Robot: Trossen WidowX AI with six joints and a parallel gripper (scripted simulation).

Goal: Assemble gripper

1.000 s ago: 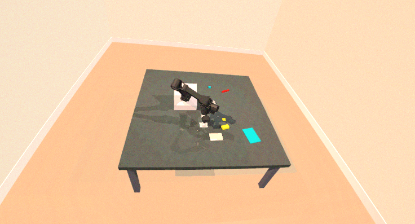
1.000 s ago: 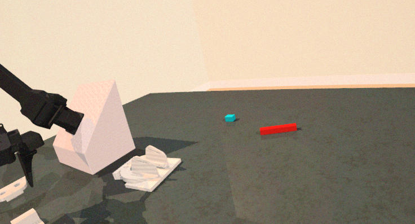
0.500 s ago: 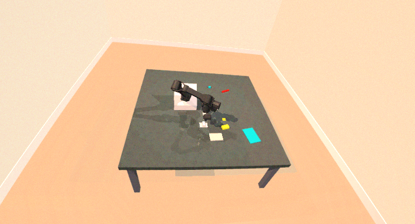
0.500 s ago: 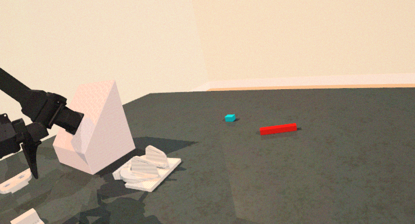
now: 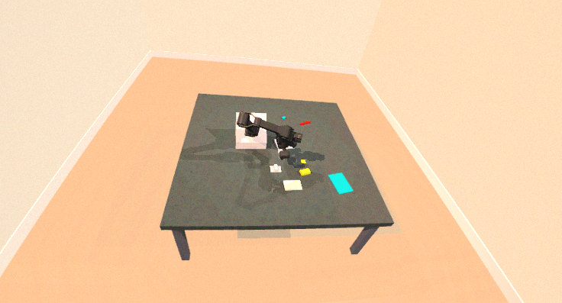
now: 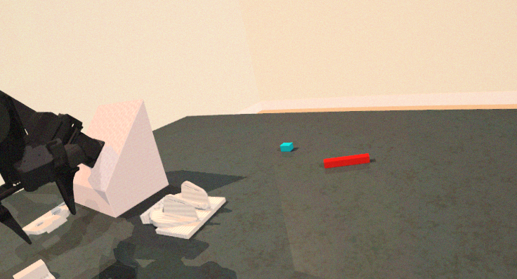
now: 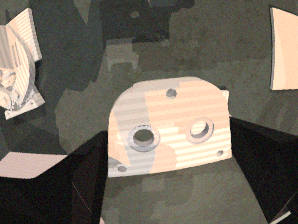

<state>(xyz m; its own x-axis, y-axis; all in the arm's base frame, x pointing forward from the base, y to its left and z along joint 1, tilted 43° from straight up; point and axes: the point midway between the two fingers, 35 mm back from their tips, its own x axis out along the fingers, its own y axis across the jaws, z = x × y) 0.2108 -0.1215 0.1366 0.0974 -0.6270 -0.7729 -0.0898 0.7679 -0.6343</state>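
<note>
Gripping the plate (image 5: 279, 149) (image 6: 48, 220) (image 7: 172, 117) edge to edge, the tool (image 5: 281, 155) (image 6: 52, 228) (image 7: 166, 129) has the base (image 5: 290, 146) (image 6: 216, 202) (image 7: 34, 36) with its jaws (image 6: 179, 209) off to the wrist view's upper left, so the plate probably needs carrying sideways over the stubs, then lowering level.

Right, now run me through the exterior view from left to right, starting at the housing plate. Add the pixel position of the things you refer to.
Housing plate (image 6: 46, 221) (image 7: 165, 110), pale wedge-shaped block (image 5: 251, 145) (image 6: 140, 172) (image 7: 32, 166), gripper base (image 5: 290, 146) (image 6: 213, 209) (image 7: 33, 37) with the jaws on it, small cyan block (image 5: 283, 117) (image 6: 286, 147), red bar (image 5: 305, 123) (image 6: 346, 161).
</note>
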